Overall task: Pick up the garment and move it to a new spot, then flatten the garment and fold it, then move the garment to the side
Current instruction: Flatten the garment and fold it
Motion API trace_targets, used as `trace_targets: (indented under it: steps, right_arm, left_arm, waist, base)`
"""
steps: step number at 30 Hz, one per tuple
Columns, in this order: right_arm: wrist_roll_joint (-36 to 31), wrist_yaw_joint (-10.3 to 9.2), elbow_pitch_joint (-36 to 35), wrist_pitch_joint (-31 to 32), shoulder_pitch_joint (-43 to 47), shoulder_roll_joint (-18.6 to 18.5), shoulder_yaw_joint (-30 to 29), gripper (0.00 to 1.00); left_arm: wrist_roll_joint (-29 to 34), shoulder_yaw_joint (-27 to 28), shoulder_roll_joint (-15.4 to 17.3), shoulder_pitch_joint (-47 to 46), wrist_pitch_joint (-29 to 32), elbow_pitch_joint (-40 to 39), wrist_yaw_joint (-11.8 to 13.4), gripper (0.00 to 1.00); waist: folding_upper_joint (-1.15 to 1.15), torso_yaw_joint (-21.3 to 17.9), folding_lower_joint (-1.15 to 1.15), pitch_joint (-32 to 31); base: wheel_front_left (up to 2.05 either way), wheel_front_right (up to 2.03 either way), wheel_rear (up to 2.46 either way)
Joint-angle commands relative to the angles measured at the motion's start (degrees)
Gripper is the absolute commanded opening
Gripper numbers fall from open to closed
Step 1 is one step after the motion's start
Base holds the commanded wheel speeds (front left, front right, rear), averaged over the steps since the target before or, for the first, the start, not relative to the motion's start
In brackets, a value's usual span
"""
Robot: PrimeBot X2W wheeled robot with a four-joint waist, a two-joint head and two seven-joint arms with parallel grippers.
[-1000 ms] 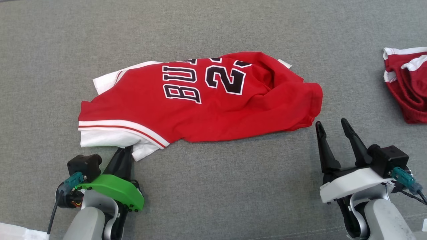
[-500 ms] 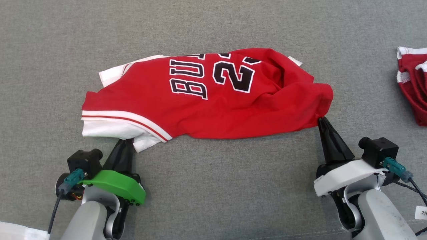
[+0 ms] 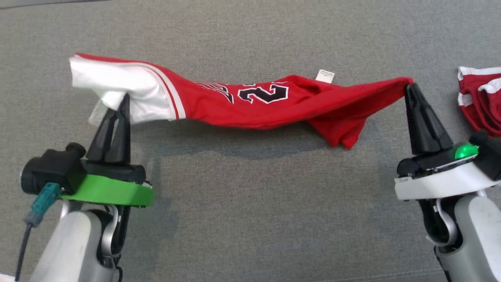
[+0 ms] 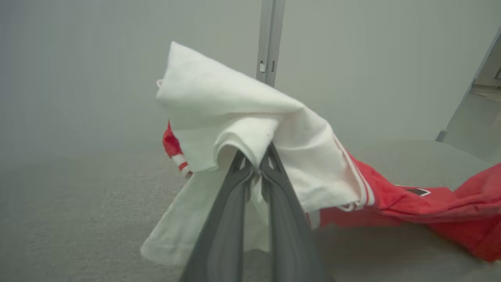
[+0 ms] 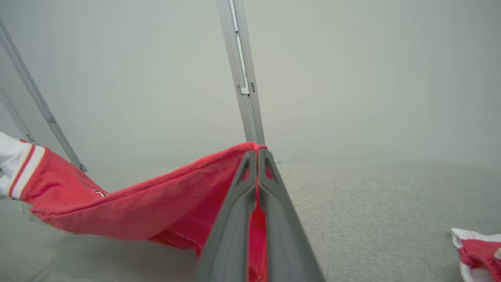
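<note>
Both ends of the soft red garment (image 3: 250, 105) are lifted above the grey woven surface (image 3: 250, 203): left fingers (image 3: 117, 133), level, pinch the bunched white end; right fingers (image 3: 420, 121) pinch a red corner.

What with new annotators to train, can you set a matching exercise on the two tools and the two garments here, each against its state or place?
Things: 1 left tool; 2 right tool; 3 jersey; 4 second red garment.
States: A stretched between both tools; B lying on the grey surface, far right; C shut on white cloth; D shut on red cloth.
Pairs: 1-C, 2-D, 3-A, 4-B.
</note>
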Motion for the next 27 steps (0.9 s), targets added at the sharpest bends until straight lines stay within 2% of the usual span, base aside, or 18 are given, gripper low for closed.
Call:
trace_targets:
  steps: [1, 8, 16, 27]
  right_arm:
    - [0.70, -0.05, -1.73, 0.16, -1.30, -0.79, -0.39, 0.00]
    - [3.53, -0.04, -10.73, 0.01, -7.43, -2.98, -2.40, 0.00]
    - [3.07, -0.04, -18.78, 0.60, -14.79, -4.36, -7.71, 0.00]
    - [2.52, -0.05, -18.71, 2.40, -16.69, -3.60, -8.29, 0.00]
  left_arm:
    - [0.90, 0.48, 1.03, -1.44, 0.40, -2.18, 0.59, 0.00]
    - [2.25, 2.23, 3.95, -6.15, 3.87, -13.18, 1.90, 0.00]
    - [2.92, 5.11, 6.85, -11.62, 8.21, -22.35, 3.56, 0.00]
    - [2.45, 4.25, 6.84, -13.00, 12.09, -25.19, 4.53, 0.00]
  waist:
    - [0.00, 0.43, 0.00, -1.10]
    - [0.00, 0.77, 0.00, -3.66]
    - [0.00, 0.40, 0.00, -5.79]
    - [0.00, 0.62, 0.00, -5.36]
  base:
    - [0.00, 0.00, 0.00]
    - [0.00, 0.00, 0.00]
    - [0.00, 0.00, 0.00]
    - [0.00, 0.00, 0.00]
